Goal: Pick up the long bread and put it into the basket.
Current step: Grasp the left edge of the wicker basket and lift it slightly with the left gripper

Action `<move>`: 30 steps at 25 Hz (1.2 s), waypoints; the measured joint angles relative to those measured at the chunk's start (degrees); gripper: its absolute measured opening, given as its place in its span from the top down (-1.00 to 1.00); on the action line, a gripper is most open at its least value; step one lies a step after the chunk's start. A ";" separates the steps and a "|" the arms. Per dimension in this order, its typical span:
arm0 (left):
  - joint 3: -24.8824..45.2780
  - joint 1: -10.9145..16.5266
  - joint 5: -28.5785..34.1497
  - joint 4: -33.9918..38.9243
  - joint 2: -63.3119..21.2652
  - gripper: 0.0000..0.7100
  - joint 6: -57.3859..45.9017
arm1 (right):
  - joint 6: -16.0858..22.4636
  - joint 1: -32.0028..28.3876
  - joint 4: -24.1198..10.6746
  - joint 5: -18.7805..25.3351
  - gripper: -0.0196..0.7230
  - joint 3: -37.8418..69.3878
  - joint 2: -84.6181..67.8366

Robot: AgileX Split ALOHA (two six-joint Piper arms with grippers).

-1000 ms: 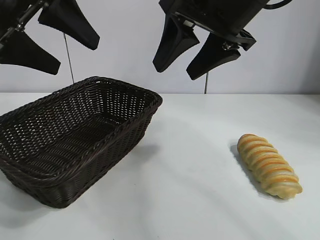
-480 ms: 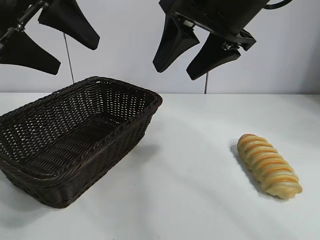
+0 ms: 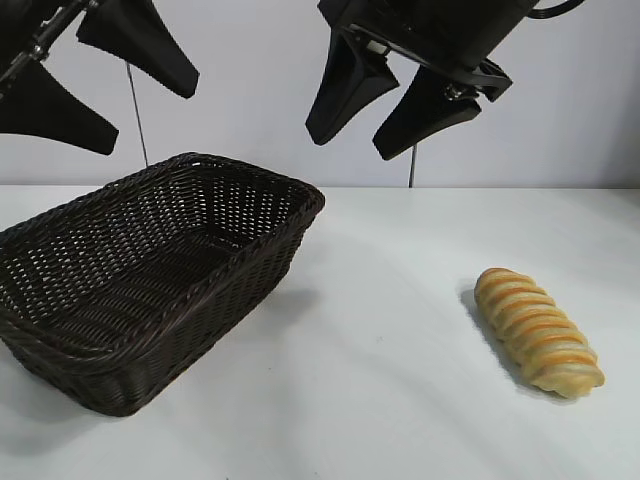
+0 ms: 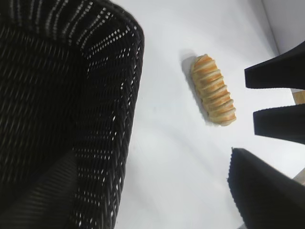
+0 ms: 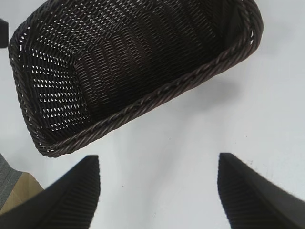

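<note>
Right hand, raised high above the white surface between basket and loaf, fingers spread wide and holding nothing. Left hand, likewise raised, over the far left edge of the basket, fingers spread wider and also empty. Neither hand touches anything.

The long bread lies flat on the surface at the right of the exterior view, well apart from the basket and lying at a slant to its long side. The basket stands upright at the left and has nothing in it; the left wrist view shows the loaf beyond the basket's dark woven wall. The pick-up appears not yet begun.

Likely hazards:
- The loaf is rounded and ridged; fingers closing along its length rather than across it could let it roll or slip free.
- Bread probably crushes easily, so an overly hard squeeze may dent it.
- A hand descending off-centre could push the loaf along the smooth surface instead of enclosing it.
- During the carry, a low path may clip the braided rim and shift or tip the basket.
- Both arms hang near the basket; crossing paths risks a collision.

Count: one basket, one long bread, two hands.
</note>
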 joint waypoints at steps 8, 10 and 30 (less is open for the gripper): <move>3.92 0.00 2.92 15.29 -3.45 -0.76 -29.90 | 0.00 0.00 0.00 0.00 -0.41 0.00 0.00; 5.48 0.00 2.87 17.94 -3.45 -0.76 -35.82 | 0.00 0.00 0.00 0.00 -0.41 0.00 0.00; 9.56 0.00 -1.10 24.45 -0.56 -0.76 -59.62 | 0.00 0.00 0.00 0.00 -0.41 0.00 0.00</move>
